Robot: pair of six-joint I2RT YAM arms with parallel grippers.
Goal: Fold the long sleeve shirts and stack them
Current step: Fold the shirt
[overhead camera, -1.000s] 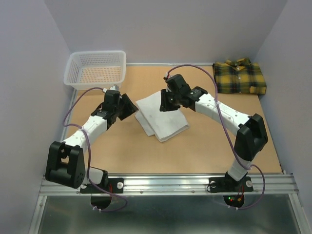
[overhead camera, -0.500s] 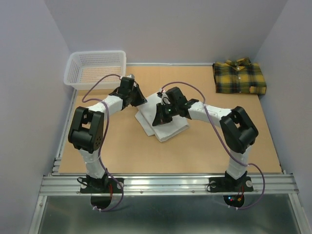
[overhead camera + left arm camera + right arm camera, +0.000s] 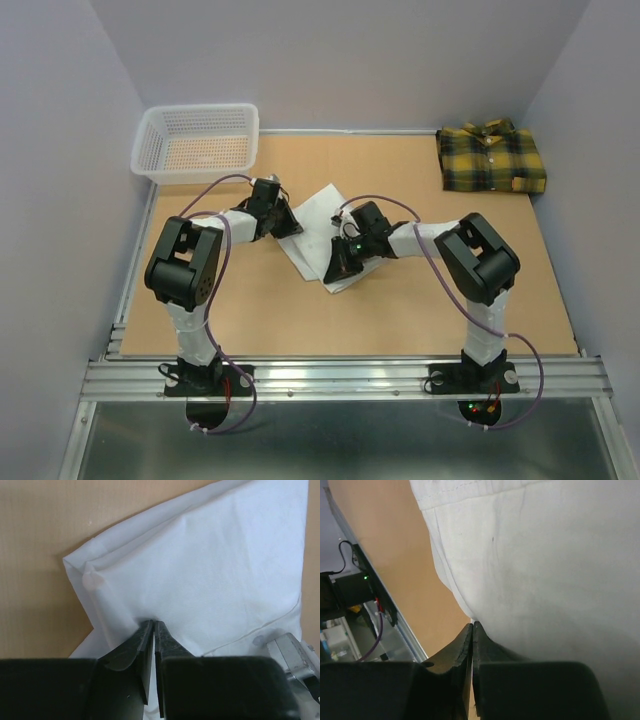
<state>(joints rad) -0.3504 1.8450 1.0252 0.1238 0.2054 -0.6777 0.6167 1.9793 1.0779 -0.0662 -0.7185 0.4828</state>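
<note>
The white shirt (image 3: 316, 213) lies folded in the middle of the table. My left gripper (image 3: 286, 222) is at its left edge, jaws shut with a pinch of white cloth (image 3: 210, 570) gathered at the tips (image 3: 154, 622). My right gripper (image 3: 338, 272) is at the shirt's near corner, jaws shut at the edge of the white cloth (image 3: 550, 565), which drapes over the right finger (image 3: 492, 647). The yellow-and-green plaid shirt (image 3: 492, 158) lies folded at the far right corner, apart from both grippers.
A white mesh basket (image 3: 197, 140) stands at the far left corner. The tan table top (image 3: 400, 310) ends at a metal rail (image 3: 340, 375) in front. Walls close off the left, back and right sides.
Both arms have come down onto the white shirt: the left gripper moved right to its left edge, the right gripper moved from its far side to its near corner. Both are now shut.
</note>
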